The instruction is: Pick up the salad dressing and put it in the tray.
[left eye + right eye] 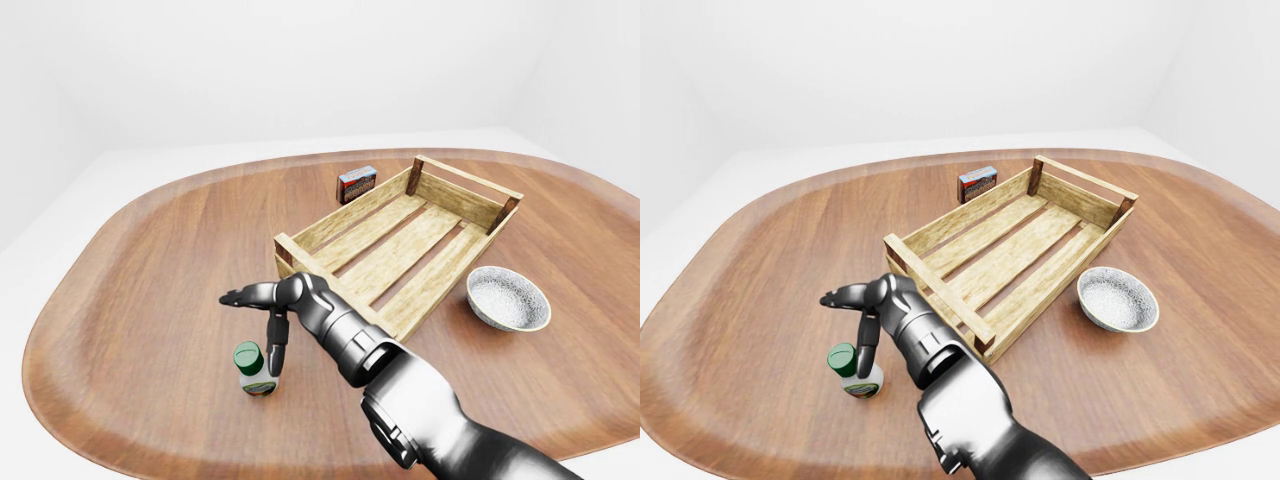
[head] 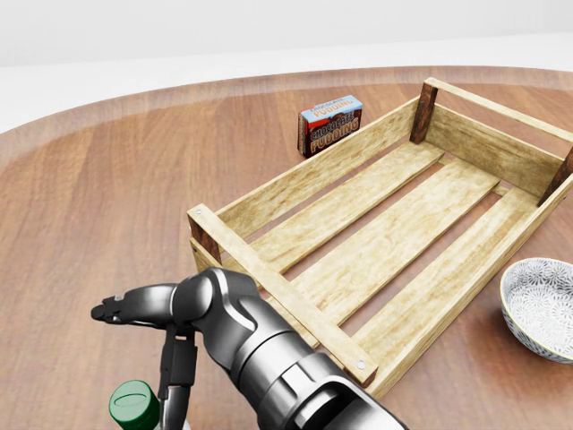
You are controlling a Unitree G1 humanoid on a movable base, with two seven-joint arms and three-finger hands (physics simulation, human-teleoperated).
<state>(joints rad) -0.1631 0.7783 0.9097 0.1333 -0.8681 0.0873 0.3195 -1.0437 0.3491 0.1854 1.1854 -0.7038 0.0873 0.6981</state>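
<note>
Right hand [image 1: 262, 312] fingers spread, just over the salad dressing [image 1: 254, 369] at lower left; drop lower, wrap body below green cap before lifting toward tray [image 1: 345, 226].

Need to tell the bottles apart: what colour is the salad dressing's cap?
Green, clearest in the left-eye view on the salad dressing.

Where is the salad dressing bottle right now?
The salad dressing bottle stands on the table at the left-eye view's lower left, outside the tray, with the right hand open just above it.
</note>
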